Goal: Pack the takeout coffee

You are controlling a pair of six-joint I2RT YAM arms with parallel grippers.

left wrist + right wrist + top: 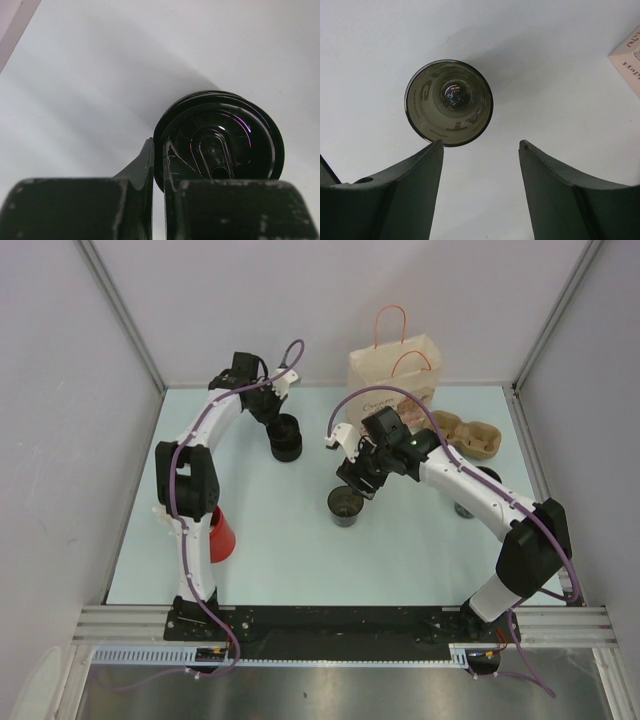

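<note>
I have the right gripper [481,145] open, and the upright, lidless cup [449,102] is just ahead of its tips, slightly toward the left finger, so it's the nearer arm, while the left gripper [158,150] is pinched on the black lid [220,135] rim, well apart from that cup.

Glossy black lid [220,142], smoky grey cup [449,102] with dark lettering, red cup [222,535], tan paper bag [395,375] with orange handles, brown pulp carrier [470,433], pale blue table [300,560].
</note>
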